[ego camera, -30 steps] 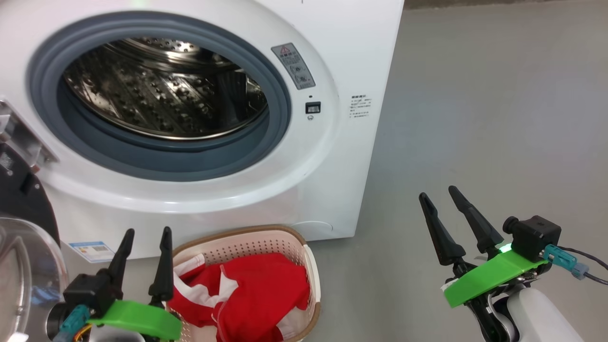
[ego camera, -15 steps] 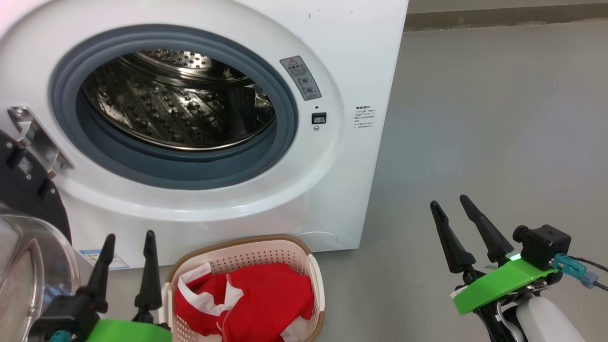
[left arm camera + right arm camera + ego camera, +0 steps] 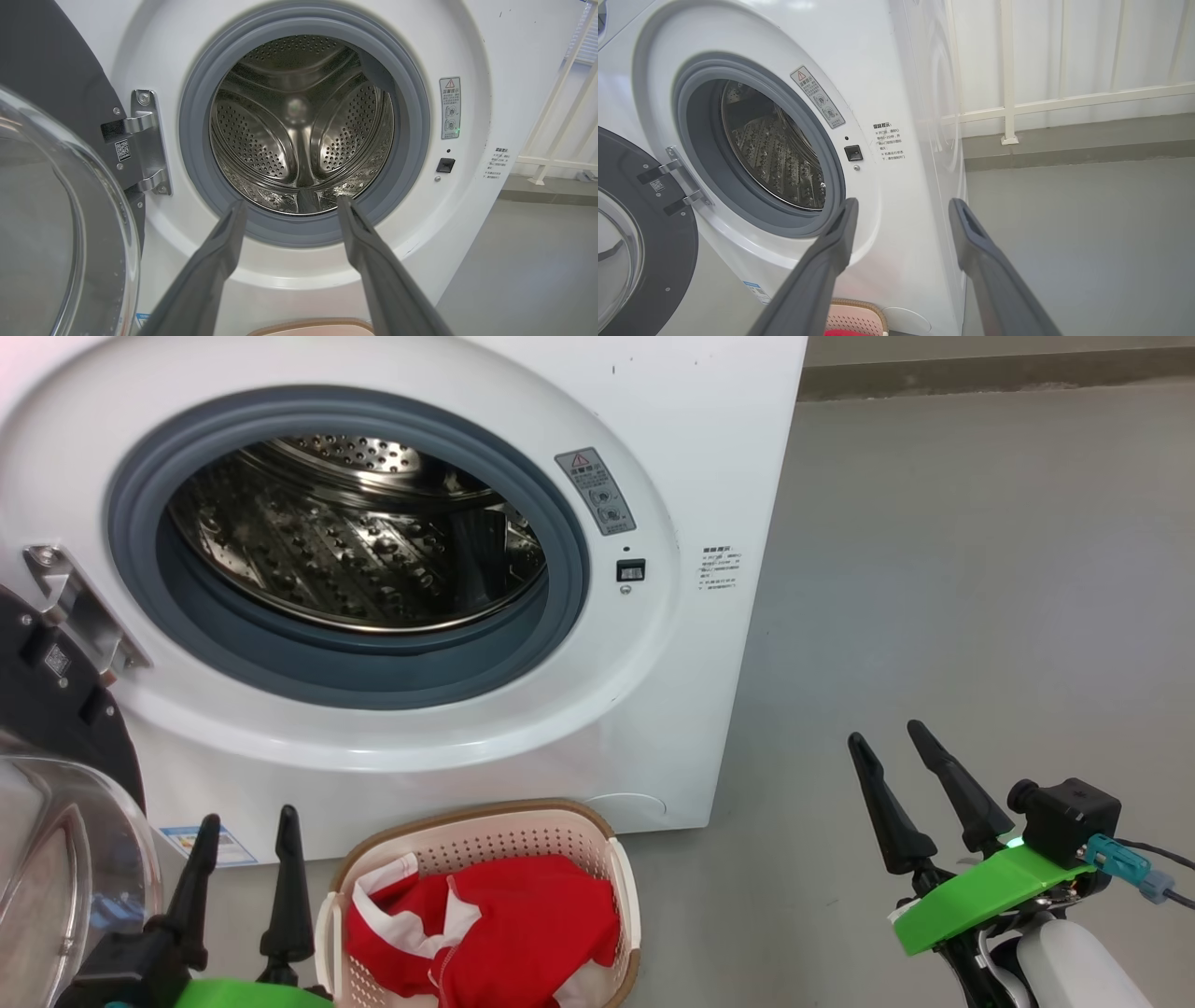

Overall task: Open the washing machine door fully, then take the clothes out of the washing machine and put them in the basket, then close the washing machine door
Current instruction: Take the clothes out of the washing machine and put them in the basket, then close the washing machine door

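The washing machine [image 3: 709,448] stands ahead with its steel drum [image 3: 355,551] bare of laundry. The washing machine door [image 3: 56,728] hangs swung wide open at the left, black rim and clear glass bowl showing; it is also in the left wrist view, door [image 3: 51,224], and right wrist view, door [image 3: 640,242]. The red clothes [image 3: 485,933] lie in the basket [image 3: 476,826] on the floor before the machine. My left gripper [image 3: 247,826] is open, just left of the basket. My right gripper [image 3: 887,735] is open over bare floor at the right, well apart from the machine.
Grey floor [image 3: 980,616] spreads to the right of the machine. A white railing [image 3: 1064,100] runs along the wall behind. The door's metal hinge [image 3: 145,140] juts from the machine's left front. A blue label [image 3: 201,845] sits at the machine's lower left corner.
The head view has shifted, so the machine and basket sit lower and further right. My left gripper has risen a little; both grippers stay open.
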`<state>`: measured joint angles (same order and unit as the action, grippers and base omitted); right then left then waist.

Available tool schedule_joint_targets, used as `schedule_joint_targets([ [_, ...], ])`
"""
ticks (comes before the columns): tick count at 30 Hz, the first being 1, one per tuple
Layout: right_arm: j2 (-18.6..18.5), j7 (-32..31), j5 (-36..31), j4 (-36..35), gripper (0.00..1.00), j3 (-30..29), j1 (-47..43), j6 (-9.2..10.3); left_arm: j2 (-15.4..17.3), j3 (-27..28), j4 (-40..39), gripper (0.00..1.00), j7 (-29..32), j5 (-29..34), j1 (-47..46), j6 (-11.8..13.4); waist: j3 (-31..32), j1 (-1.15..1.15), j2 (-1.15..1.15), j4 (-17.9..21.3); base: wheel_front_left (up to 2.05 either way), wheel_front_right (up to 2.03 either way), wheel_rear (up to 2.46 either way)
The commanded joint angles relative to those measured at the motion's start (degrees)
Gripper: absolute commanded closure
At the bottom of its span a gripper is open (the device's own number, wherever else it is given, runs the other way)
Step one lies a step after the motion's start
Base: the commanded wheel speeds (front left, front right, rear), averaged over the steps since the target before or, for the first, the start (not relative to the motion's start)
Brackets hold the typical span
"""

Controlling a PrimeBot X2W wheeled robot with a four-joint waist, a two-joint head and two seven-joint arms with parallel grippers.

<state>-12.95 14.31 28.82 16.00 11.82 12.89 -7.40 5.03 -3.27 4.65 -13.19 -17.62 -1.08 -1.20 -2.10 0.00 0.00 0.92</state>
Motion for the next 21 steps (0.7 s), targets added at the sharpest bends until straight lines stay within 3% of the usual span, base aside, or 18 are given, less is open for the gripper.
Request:
schedule_joint_targets([
  [1,-0.4,0.7,-0.4,-1.0,0.00,0.6,-0.1,-0.09,1.1,2.0,-1.5,0.00,-0.1,-0.4,-0.4,0.4,0.1,0.00,0.00,0.0,0.00,0.00,0.00],
  [21,-0.2,0.7,-1.4,-0.6,0.00,0.4,-0.5,-0.09,1.8,1.8,-0.3,0.00,0.1,-1.5,-0.4,0.8,0.7,0.00,0.00,0.2,0.00,0.00,0.00],
])
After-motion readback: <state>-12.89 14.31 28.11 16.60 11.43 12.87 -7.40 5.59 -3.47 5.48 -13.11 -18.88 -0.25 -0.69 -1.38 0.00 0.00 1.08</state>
